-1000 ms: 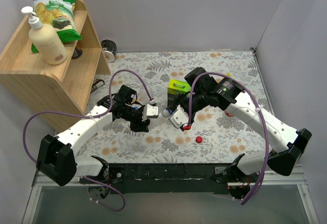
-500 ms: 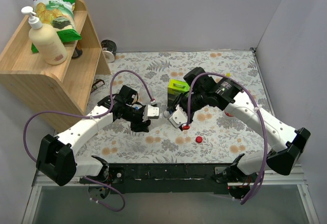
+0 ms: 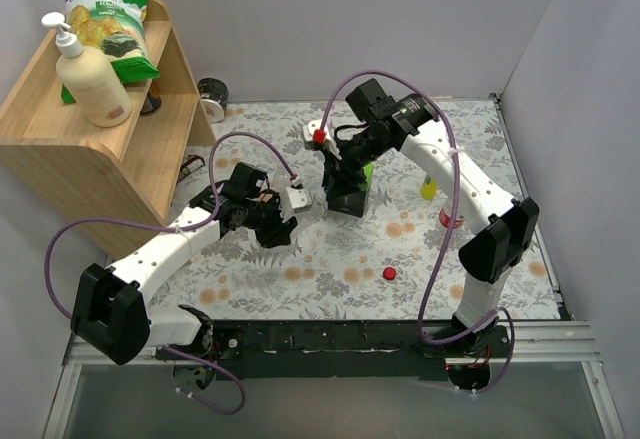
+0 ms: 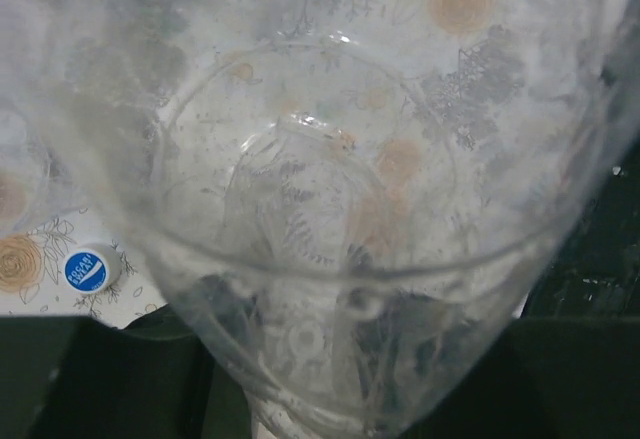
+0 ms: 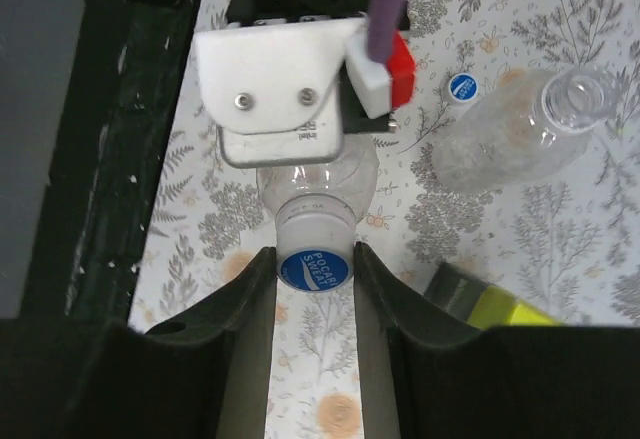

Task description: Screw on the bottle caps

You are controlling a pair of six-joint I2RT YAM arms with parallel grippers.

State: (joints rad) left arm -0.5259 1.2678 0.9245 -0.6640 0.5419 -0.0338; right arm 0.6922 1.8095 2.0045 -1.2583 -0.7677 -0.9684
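Now the right arm has swung up and over, and the right gripper is clamped on the blue cap seated on the bottle, midway between the counter side edges. The left gripper grips that bottle firm, so the twist looks under way; the red cap waits near the front edge.

Left gripper, right gripper — both clamped

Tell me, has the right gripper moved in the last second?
Yes. The right gripper swung toward the back wall, away from the loose red cap.
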